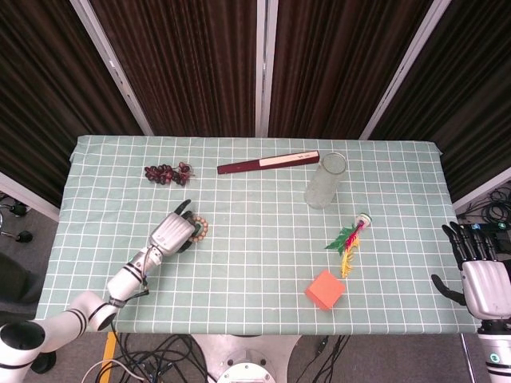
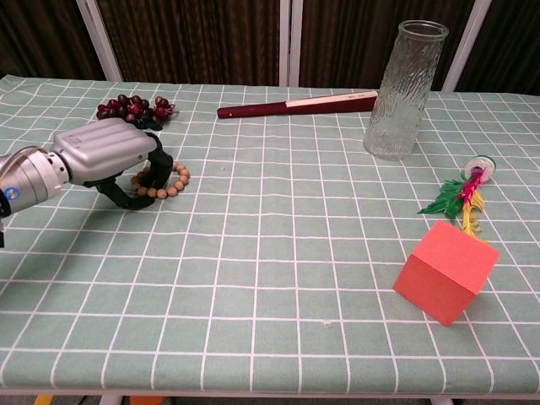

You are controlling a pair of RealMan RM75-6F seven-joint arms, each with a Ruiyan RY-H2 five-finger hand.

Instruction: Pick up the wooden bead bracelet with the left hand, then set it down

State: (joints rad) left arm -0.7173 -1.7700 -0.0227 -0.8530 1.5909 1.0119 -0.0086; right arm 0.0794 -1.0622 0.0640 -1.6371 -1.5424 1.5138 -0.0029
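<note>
While curling down over the bracelet [image 2: 163, 182], the left hand [image 2: 110, 153] is pinching its near side with dark fingers [image 2: 158, 173]; beads are lying on the checked cloth [image 2: 278, 253], near the berry sprig [image 2: 131, 107]. Right hand [image 1: 479, 275] is hanging off the table's edge, fingers spread, holding nothing.

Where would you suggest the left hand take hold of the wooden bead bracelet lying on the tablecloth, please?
The wooden bead bracelet lies flat as an open ring, so I would pinch one stretch of beads across the loop: one finger inside, the thumb outside, coming down from above. The left hand already covers its near-left arc with a finger apparently in the ring, so that side seems most natural.
</note>
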